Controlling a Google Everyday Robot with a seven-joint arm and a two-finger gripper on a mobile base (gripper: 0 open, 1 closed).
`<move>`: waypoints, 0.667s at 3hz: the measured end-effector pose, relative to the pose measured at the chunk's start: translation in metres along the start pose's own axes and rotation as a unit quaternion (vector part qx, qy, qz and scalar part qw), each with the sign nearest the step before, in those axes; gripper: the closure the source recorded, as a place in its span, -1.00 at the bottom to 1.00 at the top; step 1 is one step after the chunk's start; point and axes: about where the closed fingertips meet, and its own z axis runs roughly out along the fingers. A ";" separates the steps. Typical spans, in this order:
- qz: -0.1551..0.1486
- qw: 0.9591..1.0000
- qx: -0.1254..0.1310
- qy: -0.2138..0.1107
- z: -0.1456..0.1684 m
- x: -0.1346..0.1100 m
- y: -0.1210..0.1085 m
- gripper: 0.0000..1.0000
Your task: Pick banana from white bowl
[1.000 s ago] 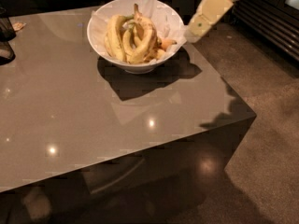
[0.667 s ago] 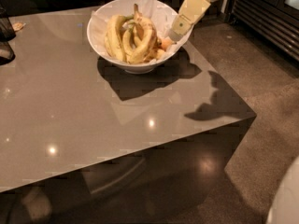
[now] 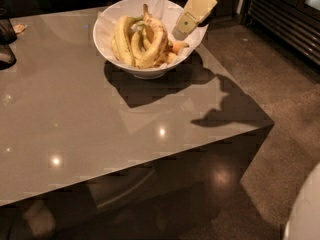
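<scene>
The white bowl point(image 3: 150, 72), lined with crinkled white paper, stands at the far middle of the grey table. In it lie several bananas. The long, curved, brown-mottled banana point(image 3: 155, 43) with a dark tip lies in the middle, to the right of a plumper pale-yellow banana point(image 3: 122, 39). My gripper point(image 3: 180, 32), cream-coloured, reaches down from the upper right. Its tip hangs just above the bowl's right rim, a short way right of the banana and not touching it.
The table's right edge point(image 3: 240, 86) and near right corner point(image 3: 272, 124) drop to a speckled floor. Dark objects point(image 3: 6, 44) stand at the table's far left. A slatted dark cabinet point(image 3: 287, 19) is at the far right. A white robot part point(image 3: 306, 209) shows bottom right.
My gripper has moved left and down from beyond the bowl's right side to just over its right rim. The bowl and bananas have not moved.
</scene>
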 end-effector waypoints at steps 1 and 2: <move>-0.004 1.000 -0.003 0.001 0.010 -0.026 0.000 -1.00; 0.000 1.000 -0.003 0.010 0.024 -0.050 -0.004 -0.98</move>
